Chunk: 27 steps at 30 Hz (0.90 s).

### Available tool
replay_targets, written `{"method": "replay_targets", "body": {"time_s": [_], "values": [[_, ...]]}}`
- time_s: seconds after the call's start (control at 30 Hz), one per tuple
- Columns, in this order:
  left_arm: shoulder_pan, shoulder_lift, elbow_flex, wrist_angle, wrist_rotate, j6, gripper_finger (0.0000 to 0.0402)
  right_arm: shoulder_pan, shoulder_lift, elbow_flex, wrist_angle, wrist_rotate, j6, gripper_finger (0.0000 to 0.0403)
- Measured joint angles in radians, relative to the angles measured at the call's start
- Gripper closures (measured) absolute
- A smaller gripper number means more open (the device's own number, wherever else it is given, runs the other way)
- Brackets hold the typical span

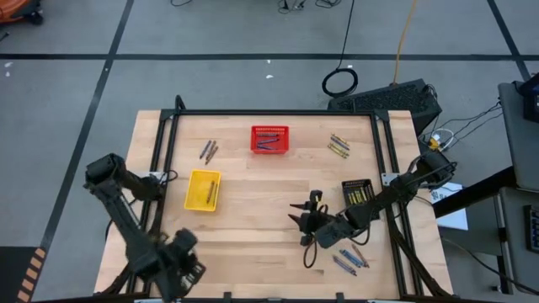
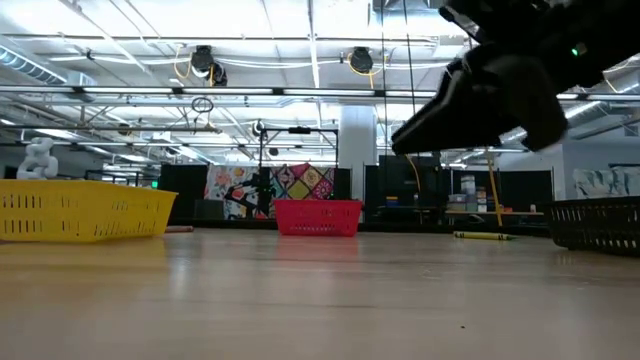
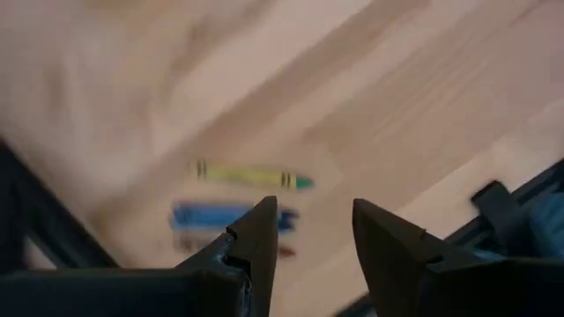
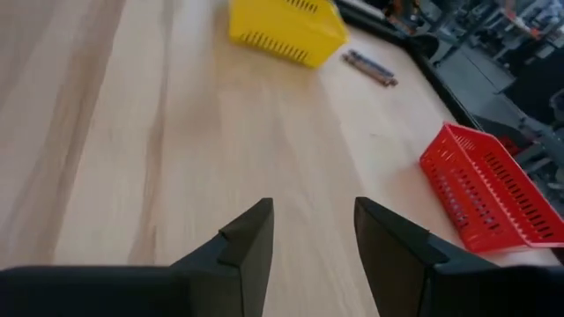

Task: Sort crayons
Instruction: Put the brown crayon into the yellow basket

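Observation:
My right gripper (image 1: pixel 301 215) is open and empty above the table's middle front, pointing toward the yellow basket (image 1: pixel 203 188); its own view (image 4: pixel 313 231) shows bare wood below it. My left gripper (image 1: pixel 181 265) is open and empty at the front left corner. Its view (image 3: pixel 315 231) shows a yellow-green crayon (image 3: pixel 251 176), a blue crayon (image 3: pixel 220 216) and a reddish-brown one (image 3: pixel 284 252) lying flat on the wood below it. More blue crayons (image 1: pixel 349 257) lie at the front right, yellow-green ones (image 1: pixel 338 145) at the far right, and brown-grey ones (image 1: pixel 208 150) at the far left.
A red basket (image 1: pixel 269 139) stands at the far middle and holds blue crayons. A black basket (image 1: pixel 357 192) on the right holds yellow-green crayons. A black frame (image 1: pixel 168 143) runs along the table's sides and far edge. There is bare wood between the baskets.

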Motion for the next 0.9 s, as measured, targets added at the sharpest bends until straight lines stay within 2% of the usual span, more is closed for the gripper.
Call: {"method": "replay_targets", "body": {"time_s": [0.2,0.3,0.57,0.7,0.9], "values": [[-0.076,0.005,-0.019,0.031,0.228,-0.313,0.0259,-0.007,0.0,0.0,-0.091,-0.017,-0.067,0.0259],[-0.082,0.005,-0.019,0.072,0.309,-0.35,0.0259,-0.009,0.0,0.0,-0.113,-0.017,-0.07,0.0259],[-0.053,0.051,-0.029,0.069,0.361,-0.357,0.0259,-0.009,0.0,-0.024,-0.107,-0.015,-0.068,0.0259],[-0.049,0.089,-0.071,0.082,0.356,-0.365,0.0259,-0.008,0.0,-0.025,-0.091,-0.015,-0.069,0.0259],[-0.015,0.13,-0.148,0.166,0.4,-0.375,0.0259,-0.001,0.0,-0.025,-0.06,-0.015,-0.068,0.0259]]}}
